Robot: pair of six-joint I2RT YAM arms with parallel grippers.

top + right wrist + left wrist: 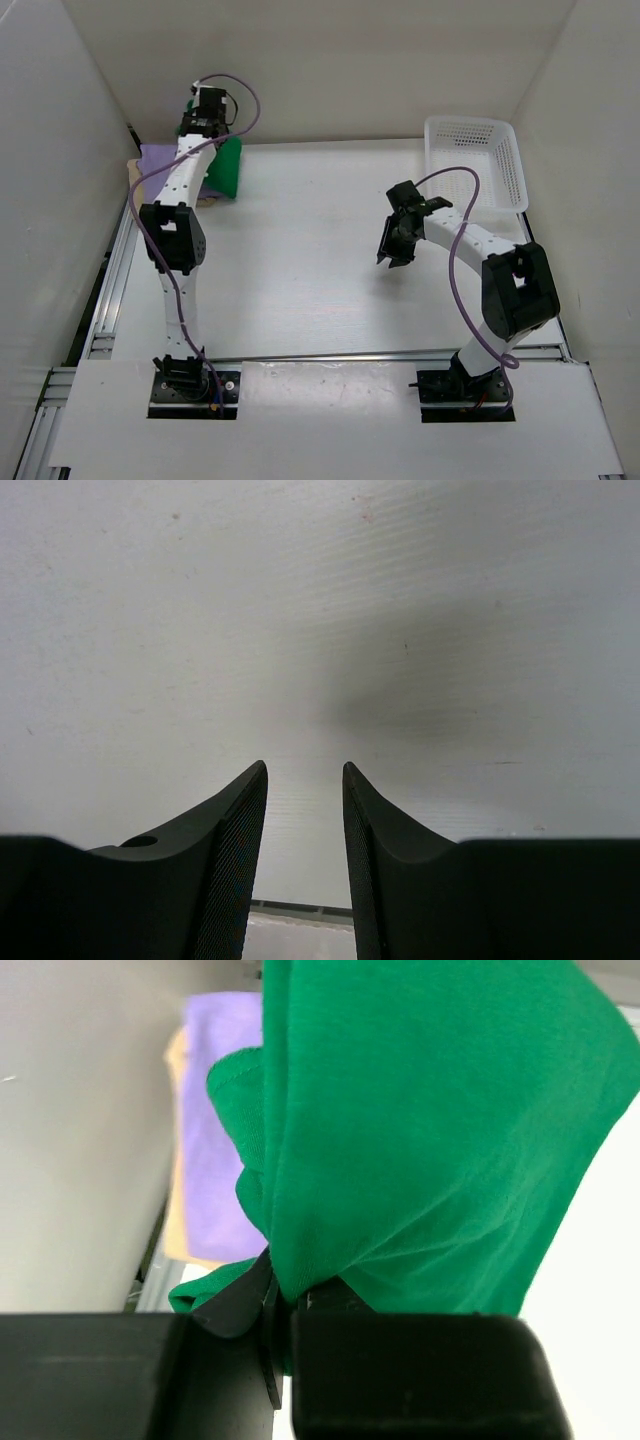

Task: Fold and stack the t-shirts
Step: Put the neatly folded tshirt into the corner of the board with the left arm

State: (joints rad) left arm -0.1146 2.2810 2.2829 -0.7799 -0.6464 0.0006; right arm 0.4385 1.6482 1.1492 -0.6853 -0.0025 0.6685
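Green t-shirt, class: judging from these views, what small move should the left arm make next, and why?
Probably shift the left gripper sideways until the green t-shirt hangs over the purple t-shirt, ready to stack. The gripper is shut on the green cloth, which hangs beside the purple one lying on the tan t-shirt.

green t-shirt point(430, 1140): hung bunched, a gathered fold pinched in left fingers point(420, 1370), far-left corner | tan t-shirt point(172, 1230): lay folded at the bottom, only its edge showing | purple t-shirt point(215, 1110): lay folded flat atop tan t-shirt
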